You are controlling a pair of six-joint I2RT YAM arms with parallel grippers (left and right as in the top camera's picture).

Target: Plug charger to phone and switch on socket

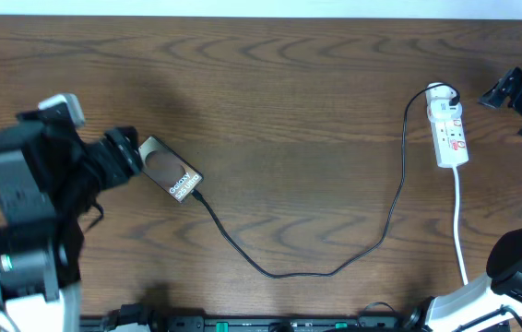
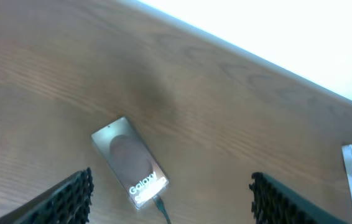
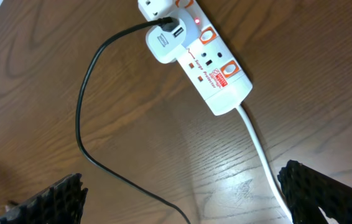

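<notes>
Both hands gape empty, and the right hand sits near the socket, on its right in the frame, far closer than the left hand.

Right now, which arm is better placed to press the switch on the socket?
Right. The right tool hovers open beside the socket, which its wrist camera faces. The left tool sits by the phone, far across the table.

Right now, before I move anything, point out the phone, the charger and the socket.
phone (image 1: 171,170), overhead view, middle of its top face.
charger (image 3: 78,121), right wrist view, white plug at the end of the black cable.
socket (image 3: 213,74), right wrist view, white body at the label.
</notes>
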